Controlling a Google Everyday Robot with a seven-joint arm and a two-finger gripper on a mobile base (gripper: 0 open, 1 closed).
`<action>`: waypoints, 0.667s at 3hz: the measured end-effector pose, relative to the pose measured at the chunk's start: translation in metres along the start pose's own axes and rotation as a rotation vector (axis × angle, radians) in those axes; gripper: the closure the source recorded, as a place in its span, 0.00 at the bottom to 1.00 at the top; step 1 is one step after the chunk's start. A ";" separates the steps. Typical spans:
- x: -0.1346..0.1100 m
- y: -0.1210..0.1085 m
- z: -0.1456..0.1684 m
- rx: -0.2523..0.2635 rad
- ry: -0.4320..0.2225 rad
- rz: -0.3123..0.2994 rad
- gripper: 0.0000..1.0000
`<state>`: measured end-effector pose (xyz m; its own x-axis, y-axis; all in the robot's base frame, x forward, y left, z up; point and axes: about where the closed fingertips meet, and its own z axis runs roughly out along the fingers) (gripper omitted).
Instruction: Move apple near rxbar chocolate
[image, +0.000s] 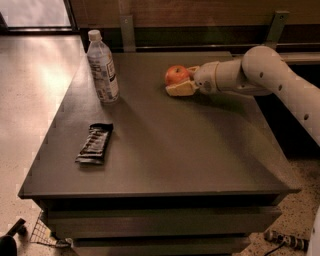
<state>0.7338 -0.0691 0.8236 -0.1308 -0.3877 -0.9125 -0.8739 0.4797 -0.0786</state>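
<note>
A round red-orange apple (176, 74) with a paler yellowish patch sits on the dark grey flat-topped table (190, 150), toward the far edge and a little right of the middle. The robot's cream-coloured two-finger gripper (178, 80) reaches it from the right, at the end of a pale, rounded arm (270, 70) that comes in low over the table's right side. Its fingers (180, 90) are closed in on the apple, one lying against the near, lower side of the fruit and the other showing behind its far right side, so the apple is held between them while resting at table level. A flat, oblong black snack bar (95, 144) in a wrapper with pale lettering and crimped ends lies near the front left of the table, well apart from the apple. A clear plastic water bottle (102, 67) with a white cap stands upright near the far left corner, between the two in depth but off to the left.
</note>
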 end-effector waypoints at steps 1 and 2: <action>-0.010 0.005 -0.002 -0.027 0.002 -0.004 1.00; -0.041 0.034 -0.025 -0.092 0.000 -0.022 1.00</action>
<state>0.6980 -0.0565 0.8679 -0.1107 -0.3973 -0.9110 -0.9160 0.3965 -0.0616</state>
